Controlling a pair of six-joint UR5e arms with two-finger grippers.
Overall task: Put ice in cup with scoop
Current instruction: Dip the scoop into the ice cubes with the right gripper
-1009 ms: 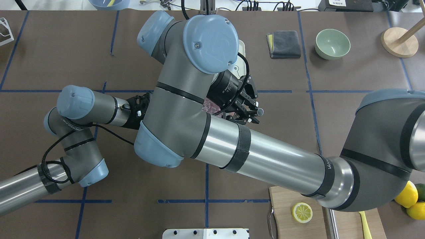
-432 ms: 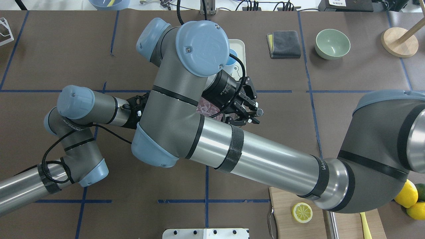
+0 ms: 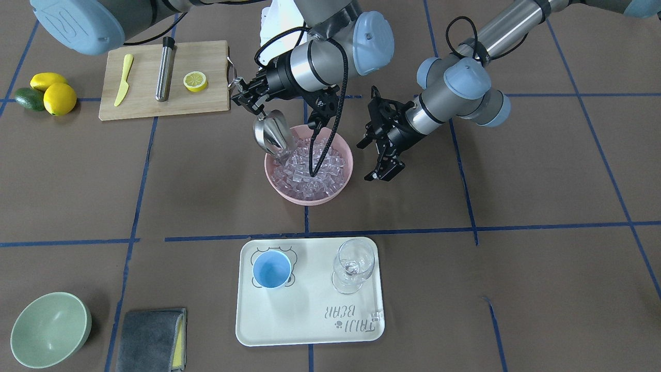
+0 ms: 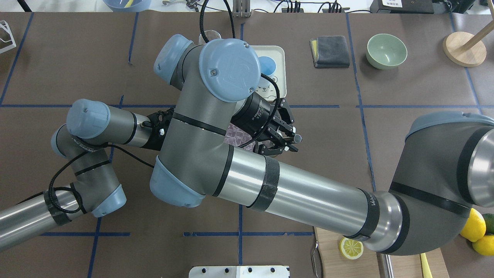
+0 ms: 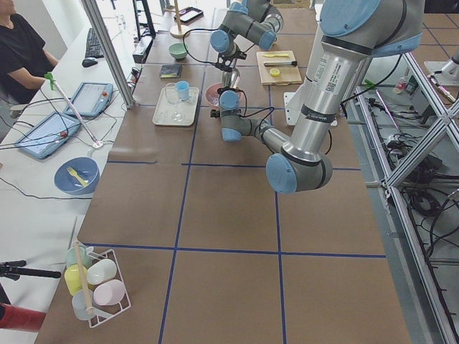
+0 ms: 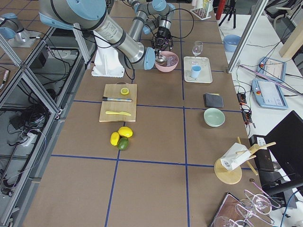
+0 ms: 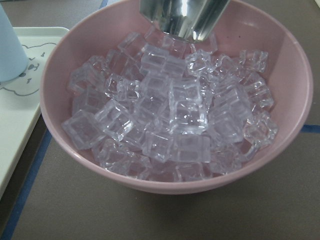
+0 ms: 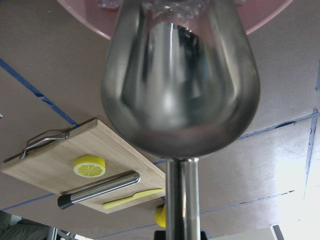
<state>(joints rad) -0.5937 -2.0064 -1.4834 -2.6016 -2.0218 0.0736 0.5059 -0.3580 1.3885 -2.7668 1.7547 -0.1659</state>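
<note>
Matte brown tabletop (image 3: 516, 289), right gripper (image 3: 255, 105) clamping shiny steel scoop (image 3: 273, 135) at glassy ice (image 3: 310, 170), left gripper (image 3: 374, 160) spread.

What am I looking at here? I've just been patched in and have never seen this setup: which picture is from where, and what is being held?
Two robot arms work at a table. Two pictures look down from above, two look along the table from its ends, and two come from cameras on the wrists. The right gripper holds the steel scoop by its handle, mouth down at the ice in a pink bowl. The left gripper hangs open and empty beside that bowl. The blue cup stands on a tray beside a wine glass.
</note>
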